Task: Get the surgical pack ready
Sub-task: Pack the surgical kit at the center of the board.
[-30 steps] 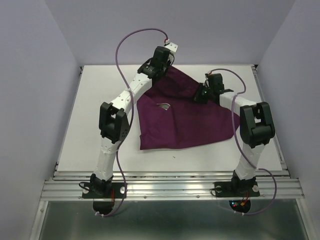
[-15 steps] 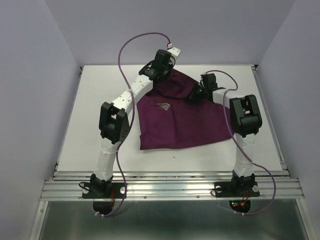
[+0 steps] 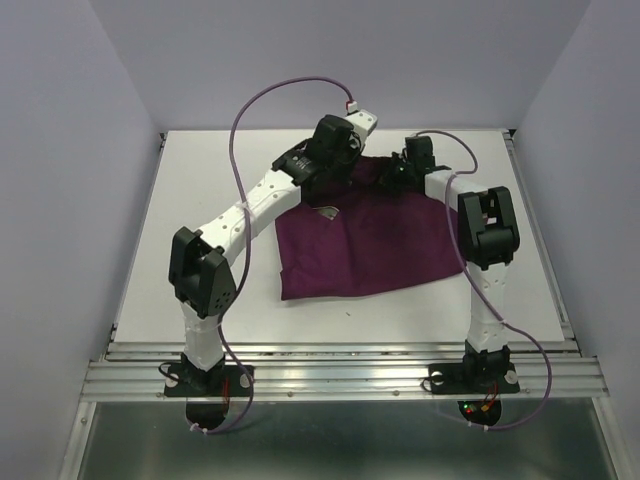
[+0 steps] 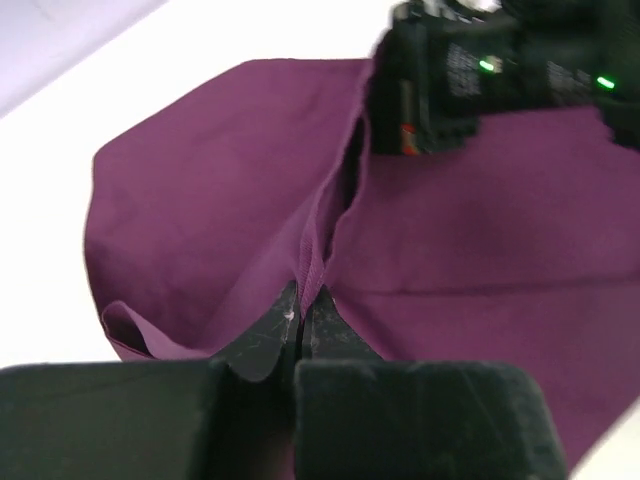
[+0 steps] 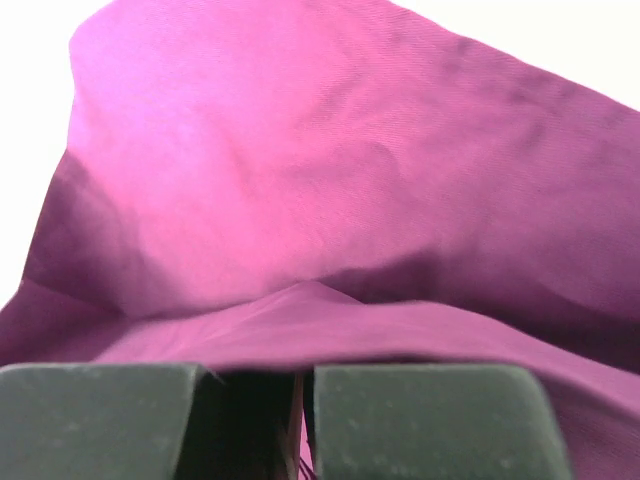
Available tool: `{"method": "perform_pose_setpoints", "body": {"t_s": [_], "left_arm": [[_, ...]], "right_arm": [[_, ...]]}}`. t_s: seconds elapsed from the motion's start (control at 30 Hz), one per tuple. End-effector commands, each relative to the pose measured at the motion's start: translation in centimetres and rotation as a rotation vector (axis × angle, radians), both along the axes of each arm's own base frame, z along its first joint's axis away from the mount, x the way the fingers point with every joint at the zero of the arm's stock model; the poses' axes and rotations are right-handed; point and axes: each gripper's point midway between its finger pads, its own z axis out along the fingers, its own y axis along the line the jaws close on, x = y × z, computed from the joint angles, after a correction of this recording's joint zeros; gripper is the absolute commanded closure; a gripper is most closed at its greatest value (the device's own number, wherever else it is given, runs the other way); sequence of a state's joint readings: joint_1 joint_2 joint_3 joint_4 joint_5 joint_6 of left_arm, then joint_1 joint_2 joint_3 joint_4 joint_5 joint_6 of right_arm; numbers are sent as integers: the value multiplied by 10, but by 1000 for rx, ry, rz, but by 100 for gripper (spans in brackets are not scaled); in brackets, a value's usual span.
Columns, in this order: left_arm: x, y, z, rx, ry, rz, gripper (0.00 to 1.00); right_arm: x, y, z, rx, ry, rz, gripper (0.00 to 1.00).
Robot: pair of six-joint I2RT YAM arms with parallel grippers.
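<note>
Folding step, we judge: left gripper [image 4: 302, 320] and right gripper [image 5: 300, 385] clamp tight on the far edge of the purple cloth [image 3: 370, 245]. Next, both must draw it nearward together.

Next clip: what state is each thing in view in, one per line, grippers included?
cloth: near part flat on the table, far edge gathered up and pinched by both grippers.
left gripper: jaws shut on a fold of the cloth.
right gripper: jaws shut on the cloth.
shiny item: mostly hidden by the cloth, only a sliver shows; cannot tell what it is.
</note>
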State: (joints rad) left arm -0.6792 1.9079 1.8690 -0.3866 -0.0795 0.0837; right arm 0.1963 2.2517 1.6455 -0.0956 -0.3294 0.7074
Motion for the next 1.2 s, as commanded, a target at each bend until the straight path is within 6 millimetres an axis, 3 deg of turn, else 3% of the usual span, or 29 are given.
{"method": "perform_pose_setpoints", "body": {"t_s": [0.0,0.1,0.2,0.37,0.5,0.53,0.63,0.67,0.7,0.73,0.77,0.8,0.83,0.9,1.0,1.13,1.17], "left_arm": [[-30,-8,34,-85,-38,-46,100],[-48,-13,29,-96,-17,-81,100],[-72,-19,0,-87,43,-114,100],[-93,-16,-29,-82,106,-99,100],[-110,-22,-50,-69,153,-110,100],[-113,-24,-54,-64,161,-111,100],[-127,-30,-71,-44,204,-125,99],[-131,-31,-74,-40,217,-126,74],[-134,-30,-76,-35,228,-132,55],[-138,-27,-81,-25,239,-129,38],[-140,-23,-83,-14,241,-125,31],[-141,-14,-82,8,232,-108,19],[-140,-9,-79,24,221,-92,13],[-136,4,-64,41,178,-54,1],[-122,27,-39,74,88,34,1],[-92,52,-12,24,38,134,1],[-77,67,-7,-5,37,184,1]], "right_arm": [[23,-14,15,-1,-71,-47,96],[19,-13,10,1,-57,-39,96],[11,-13,1,2,-36,-28,96],[-4,-14,-4,-4,-11,-14,96],[-25,-17,-4,-16,4,0,96],[-29,-19,5,-19,-8,-3,95],[-59,-26,-3,-43,29,4,87],[-67,-28,-3,-54,30,12,83],[-75,-30,-4,-61,34,16,68],[-84,-31,-6,-68,44,23,63],[-91,-34,4,-76,27,26,61],[-111,-40,-11,-107,71,35,57],[-120,-43,-1,-120,54,38,56],[-148,-54,-16,-175,104,45,55],[-171,-70,-13,-249,116,42,52],[-183,-83,0,-314,109,23,52],[-184,-85,4,-320,102,20,52]]}}
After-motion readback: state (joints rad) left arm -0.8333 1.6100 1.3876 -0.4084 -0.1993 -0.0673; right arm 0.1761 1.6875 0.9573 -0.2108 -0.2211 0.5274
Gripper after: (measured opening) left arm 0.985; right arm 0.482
